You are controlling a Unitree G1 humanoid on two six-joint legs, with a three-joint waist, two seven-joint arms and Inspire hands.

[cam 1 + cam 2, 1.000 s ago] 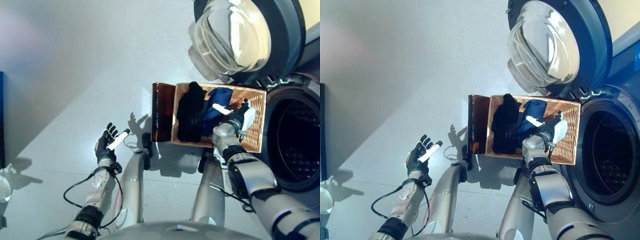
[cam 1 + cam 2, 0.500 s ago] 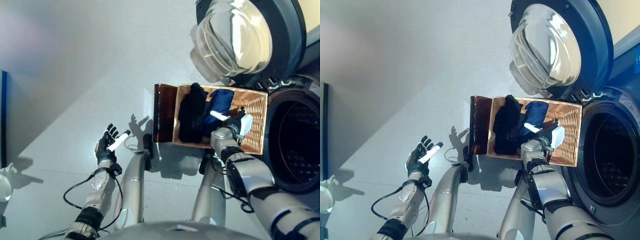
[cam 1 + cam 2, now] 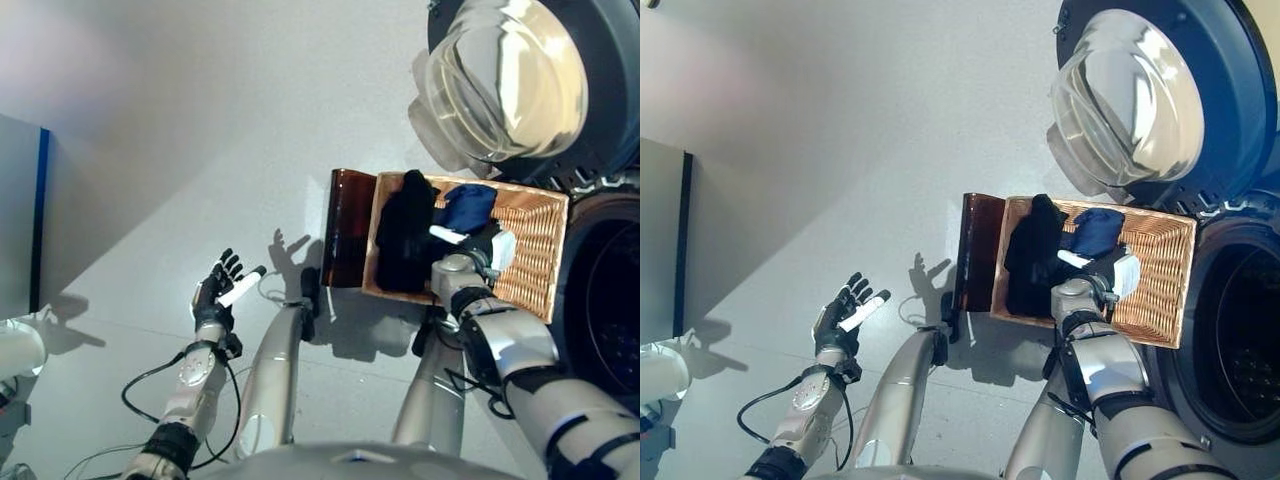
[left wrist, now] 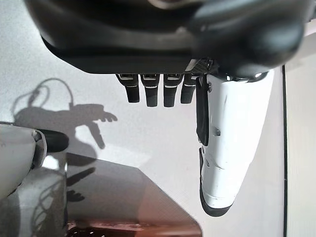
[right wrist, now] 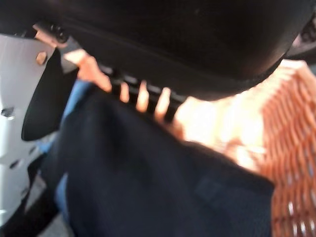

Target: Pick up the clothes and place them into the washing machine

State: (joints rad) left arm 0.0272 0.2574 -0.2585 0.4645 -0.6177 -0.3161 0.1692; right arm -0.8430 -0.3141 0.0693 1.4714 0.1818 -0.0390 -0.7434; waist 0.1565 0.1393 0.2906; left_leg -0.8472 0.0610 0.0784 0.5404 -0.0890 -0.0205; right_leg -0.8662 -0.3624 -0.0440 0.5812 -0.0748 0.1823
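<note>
Our right hand (image 3: 478, 250) is down in the basket (image 3: 545, 250), fingers hidden so we cannot tell their state, with the clothes (image 3: 405, 240) just at its nine o'clock, long axis running twelve to six, while our left hand (image 3: 220, 290) hangs open well apart.

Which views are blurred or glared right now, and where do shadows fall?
Right wrist view: motion-blurred, dark garment and wicker basket smeared. Left wrist view: sharp, left hand casting a crisp shadow on the floor. Eye views: bright glare on the washer door glass; hand shadow beside the basket.
</note>
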